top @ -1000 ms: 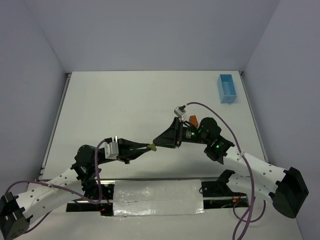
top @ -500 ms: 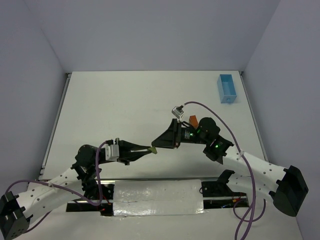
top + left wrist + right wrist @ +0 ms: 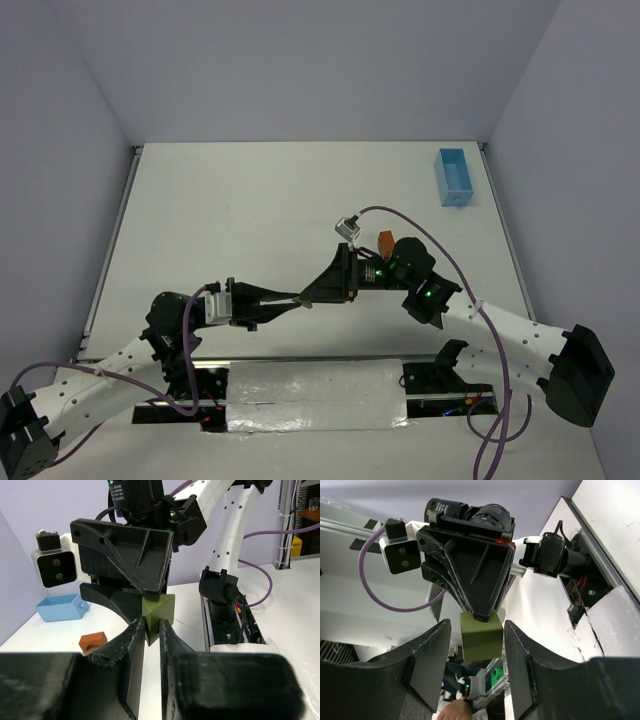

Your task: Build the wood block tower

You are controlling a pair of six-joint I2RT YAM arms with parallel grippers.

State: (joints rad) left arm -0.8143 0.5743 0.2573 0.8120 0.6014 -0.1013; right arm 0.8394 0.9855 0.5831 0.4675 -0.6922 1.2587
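Note:
My left gripper (image 3: 300, 298) is shut on an olive-green wood block (image 3: 306, 298) and holds it above the table near the front middle. In the left wrist view the fingertips (image 3: 138, 626) pinch the block (image 3: 159, 610) by its lower corner. My right gripper (image 3: 312, 292) is open and faces the left one, its jaws on either side of the same block. In the right wrist view the block (image 3: 481, 637) sits between the two open fingers (image 3: 431, 652) with a gap on each side. An orange arch block (image 3: 384, 241) lies on the table behind the right gripper. No stack shows.
A light blue tray (image 3: 453, 177) stands at the back right, also in the left wrist view (image 3: 61, 607). The orange block also shows there (image 3: 93, 641). The right arm's cable (image 3: 400, 212) loops above its wrist.
The right gripper has moved left and closed in round the green block. The left gripper has stayed about where it was with the block still in it.

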